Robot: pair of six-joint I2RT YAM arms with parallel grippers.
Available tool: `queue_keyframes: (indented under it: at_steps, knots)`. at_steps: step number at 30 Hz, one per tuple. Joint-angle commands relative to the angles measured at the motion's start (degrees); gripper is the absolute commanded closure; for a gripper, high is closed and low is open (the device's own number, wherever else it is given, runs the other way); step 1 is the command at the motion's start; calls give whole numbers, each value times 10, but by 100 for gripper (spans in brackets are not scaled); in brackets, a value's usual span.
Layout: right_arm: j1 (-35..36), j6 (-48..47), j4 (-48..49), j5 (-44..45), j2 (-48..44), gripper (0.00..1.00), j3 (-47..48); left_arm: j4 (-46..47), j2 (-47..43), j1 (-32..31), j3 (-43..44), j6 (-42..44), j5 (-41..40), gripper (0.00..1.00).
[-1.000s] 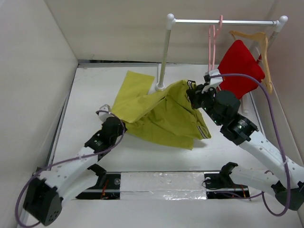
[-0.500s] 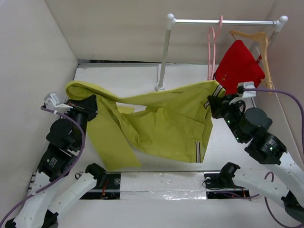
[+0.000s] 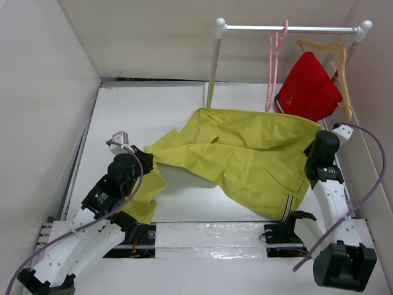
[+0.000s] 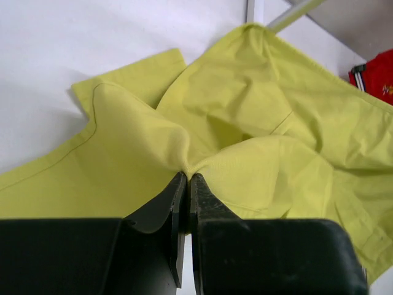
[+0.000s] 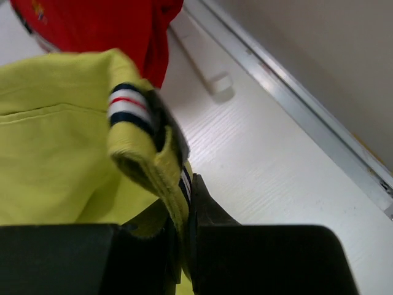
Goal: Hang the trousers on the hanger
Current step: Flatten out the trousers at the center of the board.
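The yellow-green trousers (image 3: 245, 150) stretch across the table between both arms. My left gripper (image 3: 145, 158) is shut on a pinch of the leg cloth (image 4: 188, 165) at the left. My right gripper (image 3: 315, 149) is shut on the striped cuff (image 5: 132, 107) at the right, close to the side wall. A striped trim (image 3: 287, 206) hangs near the front edge. The pink hanger (image 3: 272, 67) hangs by its hook from the white rail (image 3: 288, 27), behind the trousers' far edge.
A red garment (image 3: 310, 86) hangs on a light wooden hanger (image 3: 339, 64) at the rail's right end; it shows in the right wrist view (image 5: 92, 24). The rail's white post (image 3: 212, 67) stands behind the trousers. White walls close in left, back and right.
The right gripper has come down and swung right toward the wall. The trousers went from bunched, to held up spread, to stretched low over the table.
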Motion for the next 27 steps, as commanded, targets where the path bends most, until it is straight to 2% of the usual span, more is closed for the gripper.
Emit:
queue_keyframes:
  at_steps: [1,2,4,5,6,9,12,14,15,16,17,18,19,21,23,24,26,27]
  knots:
    - [-53,12,139,-52,42,98,21,35,-9,0,-18,-17,44,100]
    - [-59,16,140,-52,58,96,27,36,-12,0,-25,-19,58,100]
    - [-65,23,145,-59,105,78,43,44,-16,0,-55,-29,81,100]
    - [-70,24,145,-66,118,68,49,56,-19,0,-72,-34,128,100]
    - [-70,24,144,-72,128,47,55,72,-19,0,-89,-37,158,100]
    - [-56,24,150,-91,121,13,51,128,-9,0,-159,-56,224,100]
    - [-8,17,157,-111,43,10,19,173,4,0,-203,-56,246,100]
    - [47,16,169,-135,-7,12,-7,191,19,0,-209,-49,255,100]
    - [65,15,181,-149,-51,21,-31,197,25,0,-210,-41,262,100]
    - [85,16,190,-182,-67,39,-43,202,32,0,-207,-38,265,100]
    - [125,19,199,-203,-80,67,-54,202,34,0,-205,-35,267,100]
    - [149,21,212,-232,-85,100,-72,201,32,0,-203,-29,262,100]
    - [176,20,245,-277,-78,100,-76,198,29,-9,-203,-28,252,100]
    - [280,9,270,-297,-40,100,-71,206,26,-19,-206,-24,234,100]
    - [364,-27,265,-246,42,100,-21,207,43,-27,-200,-16,233,100]
    - [443,-41,263,-217,72,84,1,208,61,-36,-200,-15,233,100]
    - [498,-77,261,-171,160,54,73,204,78,-55,-197,-22,221,100]
    - [515,-83,269,-176,189,25,96,197,79,-63,-194,-25,214,100]
